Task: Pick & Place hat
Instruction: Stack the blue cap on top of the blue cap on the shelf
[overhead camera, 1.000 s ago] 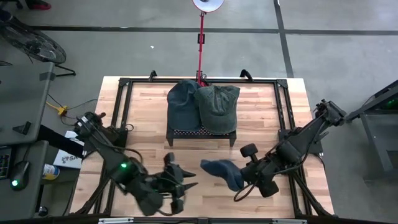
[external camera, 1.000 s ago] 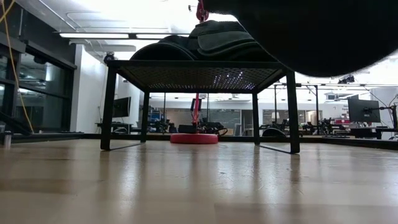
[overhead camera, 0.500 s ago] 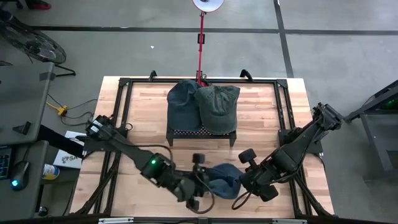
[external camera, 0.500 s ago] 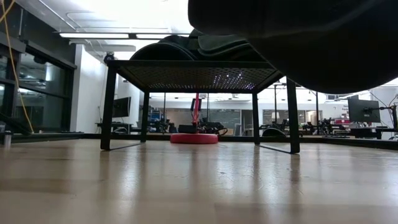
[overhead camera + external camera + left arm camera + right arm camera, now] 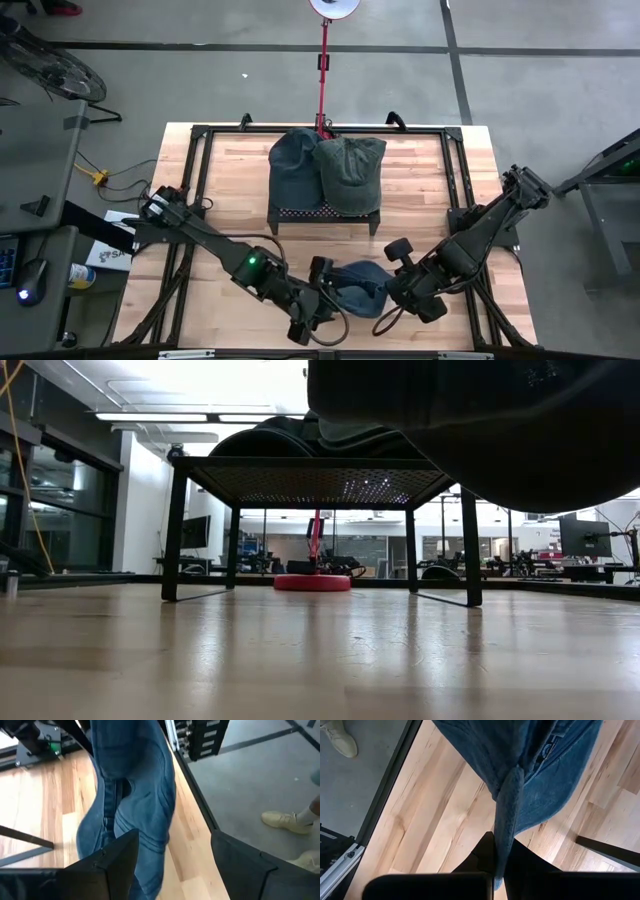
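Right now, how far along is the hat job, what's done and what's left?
Done: two caps, a dark blue denim one and an olive green one, lie on the black mesh stand. In hand: the right pincer is shut on a fold of a third blue denim hat, lifted off the wooden table, with the left pincer open around it. Left: setting it down.

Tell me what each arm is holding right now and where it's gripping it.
The right gripper pinches the blue hat by a bunched fold of its edge. The left gripper holds nothing; its open fingers straddle the hat.
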Controlling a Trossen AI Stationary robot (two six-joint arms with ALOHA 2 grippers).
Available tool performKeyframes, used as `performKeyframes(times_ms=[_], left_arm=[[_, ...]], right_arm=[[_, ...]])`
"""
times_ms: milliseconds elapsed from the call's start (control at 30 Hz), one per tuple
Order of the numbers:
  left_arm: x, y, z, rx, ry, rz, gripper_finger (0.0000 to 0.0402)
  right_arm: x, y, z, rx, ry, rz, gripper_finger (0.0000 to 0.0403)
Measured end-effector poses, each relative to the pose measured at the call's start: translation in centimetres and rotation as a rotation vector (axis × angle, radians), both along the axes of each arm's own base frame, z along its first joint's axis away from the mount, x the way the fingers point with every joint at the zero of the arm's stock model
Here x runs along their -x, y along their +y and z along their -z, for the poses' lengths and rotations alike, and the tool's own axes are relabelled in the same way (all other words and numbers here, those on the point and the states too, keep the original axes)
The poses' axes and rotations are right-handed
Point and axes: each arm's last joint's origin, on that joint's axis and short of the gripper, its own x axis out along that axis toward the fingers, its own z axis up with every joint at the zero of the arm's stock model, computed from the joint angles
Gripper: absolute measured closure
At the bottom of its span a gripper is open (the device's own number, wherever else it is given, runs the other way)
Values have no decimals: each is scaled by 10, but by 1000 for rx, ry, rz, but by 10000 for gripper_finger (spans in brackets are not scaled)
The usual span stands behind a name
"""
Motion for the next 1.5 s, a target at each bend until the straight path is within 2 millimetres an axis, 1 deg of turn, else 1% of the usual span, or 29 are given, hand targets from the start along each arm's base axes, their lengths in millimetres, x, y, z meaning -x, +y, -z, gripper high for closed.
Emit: performKeyframes(times_ms=[300, 600, 867, 967, 1033, 1133, 1500], left_arm=[[0, 1, 2, -2, 11, -44, 156], [-4, -2, 14, -6, 47, -56, 156], [-8, -4, 21, -9, 58, -63, 156], [-8, -4, 23, -25, 67, -74, 162], [-7, -3, 24, -22, 81, -83, 177], [-6, -2, 26, -29, 96, -94, 212], [-6, -2, 26, -2, 98, -135, 365]], right_arm=[[-1, 1, 0, -14, -8, 26, 399], [-4, 0, -1, -22, -40, 60, 399], [-7, 2, -3, -47, -68, 64, 399], [-7, 3, -3, -51, -73, 63, 399], [-7, 3, -3, -53, -76, 62, 399], [-7, 2, -4, -47, -83, 66, 399], [-4, -1, -11, -62, -115, 93, 399]])
